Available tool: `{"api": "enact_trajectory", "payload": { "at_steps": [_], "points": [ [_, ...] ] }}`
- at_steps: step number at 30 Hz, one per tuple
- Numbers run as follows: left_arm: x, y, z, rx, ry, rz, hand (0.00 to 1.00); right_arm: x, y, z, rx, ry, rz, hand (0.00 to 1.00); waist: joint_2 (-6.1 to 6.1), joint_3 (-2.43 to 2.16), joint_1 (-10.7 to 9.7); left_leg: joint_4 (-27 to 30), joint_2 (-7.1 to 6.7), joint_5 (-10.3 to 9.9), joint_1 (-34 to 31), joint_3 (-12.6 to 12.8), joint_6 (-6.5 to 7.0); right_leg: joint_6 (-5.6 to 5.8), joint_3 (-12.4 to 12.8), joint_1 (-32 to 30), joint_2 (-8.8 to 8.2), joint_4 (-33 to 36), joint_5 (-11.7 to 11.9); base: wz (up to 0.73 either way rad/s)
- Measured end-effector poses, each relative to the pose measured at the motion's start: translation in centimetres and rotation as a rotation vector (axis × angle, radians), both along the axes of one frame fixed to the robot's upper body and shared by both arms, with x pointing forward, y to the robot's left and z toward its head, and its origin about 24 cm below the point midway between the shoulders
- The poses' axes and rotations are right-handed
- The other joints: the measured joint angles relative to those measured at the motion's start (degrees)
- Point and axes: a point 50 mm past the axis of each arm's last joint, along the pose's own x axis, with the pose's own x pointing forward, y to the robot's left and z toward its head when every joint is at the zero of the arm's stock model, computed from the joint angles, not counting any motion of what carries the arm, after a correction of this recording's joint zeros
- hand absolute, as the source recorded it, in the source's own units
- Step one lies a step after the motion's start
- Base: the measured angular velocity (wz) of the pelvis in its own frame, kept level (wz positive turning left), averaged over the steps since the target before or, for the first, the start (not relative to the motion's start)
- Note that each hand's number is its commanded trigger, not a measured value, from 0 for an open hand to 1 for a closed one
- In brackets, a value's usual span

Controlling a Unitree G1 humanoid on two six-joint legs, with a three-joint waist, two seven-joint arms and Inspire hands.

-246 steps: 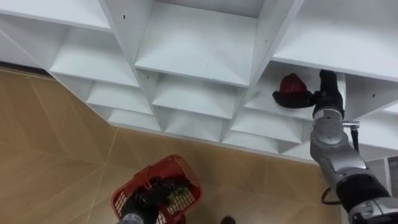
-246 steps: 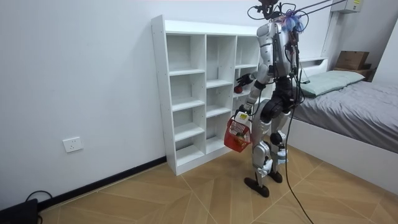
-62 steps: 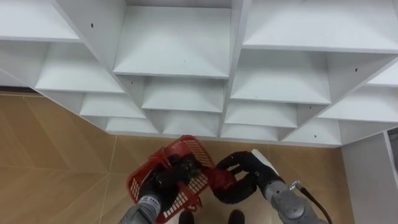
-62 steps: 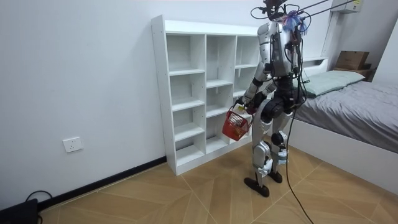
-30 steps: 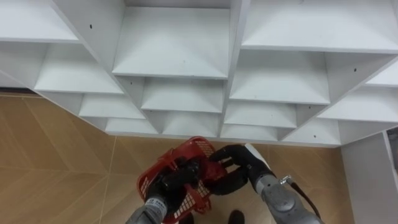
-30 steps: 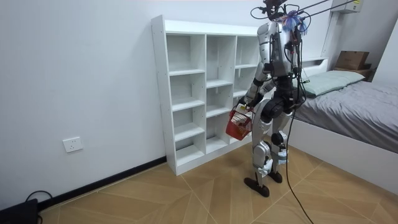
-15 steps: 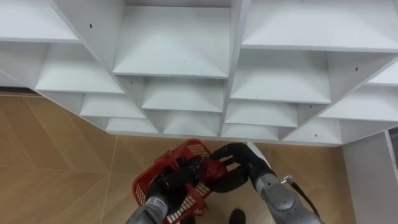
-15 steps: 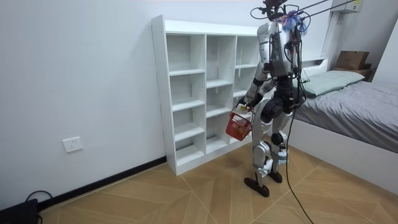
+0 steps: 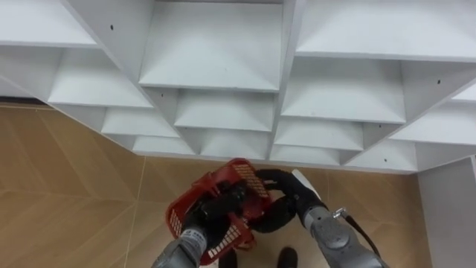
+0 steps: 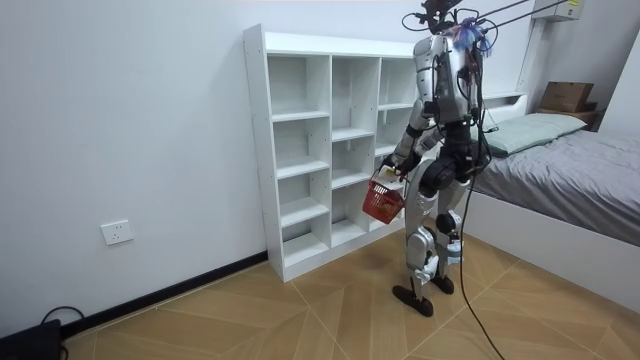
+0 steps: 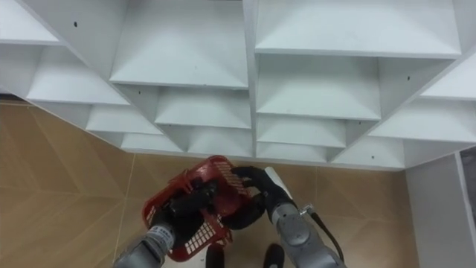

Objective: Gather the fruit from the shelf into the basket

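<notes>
The left robot hand [image 9: 212, 212] is clamped on the handle of the red basket [image 9: 249, 177], its dark fingers curled round the bar, and it holds the basket up off the wooden floor [image 9: 67, 186] in front of the robot's legs. Just to the right of it, the right robot hand [image 9: 286, 195] reaches over the basket's right rim, with its fingers bent down into the basket. I cannot tell whether they grip anything. The fruit cannot be made out: anything red under those fingers blends with the basket's mesh.

Above and beyond both robot hands stands the white closet [image 9: 216, 74], its rows of open compartments facing the robot. The nearest bottom shelf is a little way ahead of the right robot hand.

In the room view the robot stands upright close to the closet's right-hand column, with the basket [image 10: 382, 203] held at thigh height between its body and the shelves. A bed [image 10: 580, 170] lies behind it at the room view's right.
</notes>
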Motion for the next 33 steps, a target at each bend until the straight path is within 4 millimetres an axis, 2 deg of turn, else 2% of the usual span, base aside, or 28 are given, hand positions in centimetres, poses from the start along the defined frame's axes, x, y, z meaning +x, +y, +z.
{"api": "enact_trajectory", "payload": {
  "at_steps": [12, 22, 33],
  "points": [
    [-0.42, -0.01, -0.47, 0.002, 0.037, -0.015, 1.00, -0.48, 0.23, -0.66, 0.008, 0.050, 0.026, 0.00, -0.19, -0.22, -0.1, 0.2, 0.03, 0.0, 0.2, 0.2, -0.01, -0.03, 0.1, 0.2, -0.01, 0.2, 0.0, 0.00],
    [-0.61, 0.09, -0.82, 0.000, 0.058, -0.004, 1.00, -0.80, 0.73, -0.95, 0.014, 0.068, 0.041, 0.00, -0.92, -0.79, -0.2, 0.2, 0.04, 0.0, 1.1, 0.3, 0.00, -0.06, 0.1, 1.0, -0.03, 0.1, 0.1, 0.00],
    [-0.81, -0.02, -0.91, -0.040, 0.077, 0.019, 1.00, -0.74, 0.62, -0.94, 0.014, 0.068, 0.035, 0.00, -0.92, -0.79, -0.3, 0.0, 0.04, 0.0, 1.1, 0.1, -0.01, -0.05, 0.1, 1.0, -0.02, -0.1, 0.1, 0.00]
  ]
}}
